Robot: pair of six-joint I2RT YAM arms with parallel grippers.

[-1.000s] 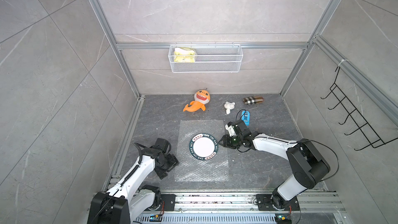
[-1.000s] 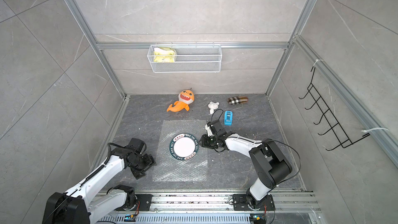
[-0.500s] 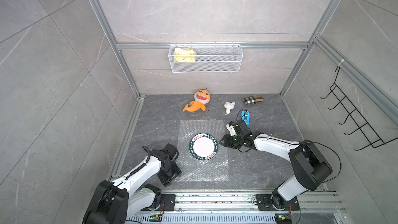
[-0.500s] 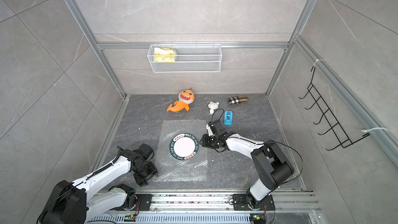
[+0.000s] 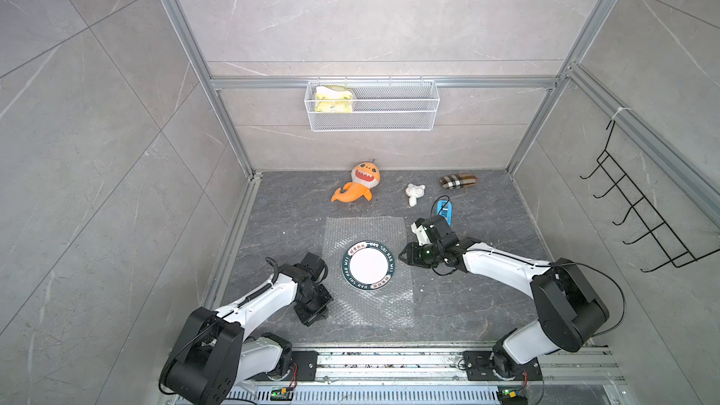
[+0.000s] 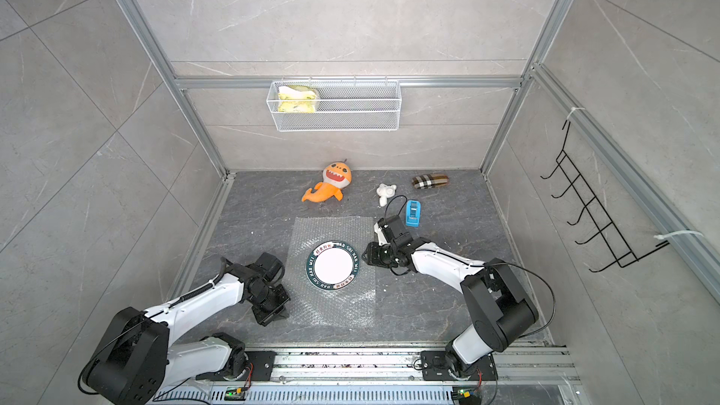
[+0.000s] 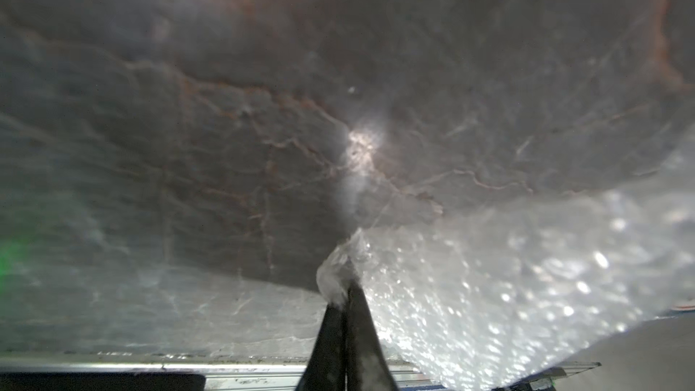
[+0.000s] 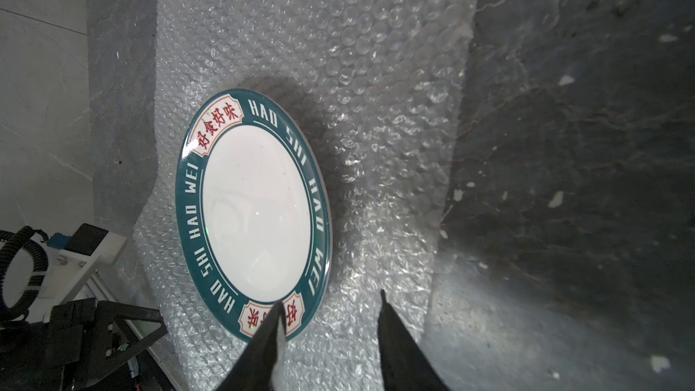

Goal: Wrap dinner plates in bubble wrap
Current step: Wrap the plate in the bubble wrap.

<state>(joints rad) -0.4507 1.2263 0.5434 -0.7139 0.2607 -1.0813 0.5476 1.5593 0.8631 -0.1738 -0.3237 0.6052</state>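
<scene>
dial: top view, plate at the centre, 12 toward the back wall

left end effector (image 7: 343, 291): mine, down around 7 o'clock. It's pinched shut on the near-left corner of the bubble wrap (image 5: 366, 231), and the wrist view shows the film bunched up between the tips.

bubble wrap: lying on the worktop (image 5: 280, 227) except for the near-left corner, which my left gripper has lifted, long side running 12 to 6, nothing folded over yet.

how the wrap handles: light, floppy and crinkly, I reckon. A corner pinch like this one seems the way to go. I'd expect it to sag and drag instead of folding crisp, and a lazy pull could slide the plate along with it.

plate (image 5: 368, 265): face up, pretty much mid-sheet. It looks glazed, so my guess is stiff, slick and chippable. Take it by the rim, not the middle.

right end effector (image 8: 330, 300): at 3 o'clock, jaws part-way apart. One tip is over the plate's rim band, the other over the wrap just outside it. Can't tell if either is actually touching.

worktop: dark grey marbled slab, flat, with plenty of bare room around the sheet.

clutter: all off the sheet. There's a shark plush (image 5: 356, 187) at 12, a figurine (image 5: 415, 193) and plaid case (image 5: 457, 181) toward 1, and a tape dispenser (image 6: 413, 213) at 2, just behind my right arm.

room: grey tiled walls (image 5: 97, 130) on three sides, a wire basket (image 5: 372, 111) up at 12 and a hook rack (image 5: 643, 224) out at 3.
</scene>
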